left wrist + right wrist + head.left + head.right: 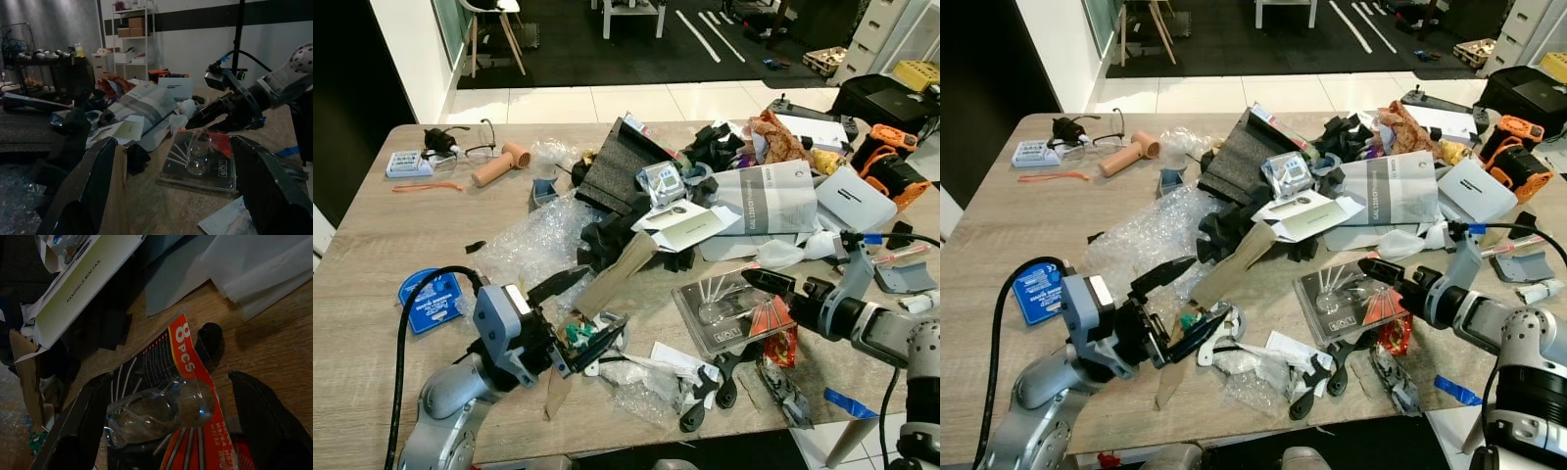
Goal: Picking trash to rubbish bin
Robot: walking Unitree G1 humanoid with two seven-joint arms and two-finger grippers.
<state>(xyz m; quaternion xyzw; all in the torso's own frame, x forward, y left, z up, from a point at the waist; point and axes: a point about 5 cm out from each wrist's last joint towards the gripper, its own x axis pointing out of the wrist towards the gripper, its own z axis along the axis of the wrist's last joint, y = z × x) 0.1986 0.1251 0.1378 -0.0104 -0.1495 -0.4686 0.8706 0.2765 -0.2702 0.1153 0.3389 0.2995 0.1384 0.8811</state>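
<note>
Trash covers the wooden table (372, 245). My left gripper (579, 311) is open at the near left, low over the clutter. A brown cardboard strip (619, 272) lies beyond and below its fingers. My right gripper (762, 294) is open at the near right. Its fingers (78, 426) stand on either side of a clear plastic blister pack (724, 311) with a red "8 PCS" card (188, 357), without closing on it.
Bubble wrap (533, 243), black foam (617, 162), a white fan box (690, 225) and a grey mailing bag (766, 196) fill the middle. A blue packet (431, 299) lies near left. An orange-black tool (886, 162) sits far right. Black clips (705, 392) lie by the front edge.
</note>
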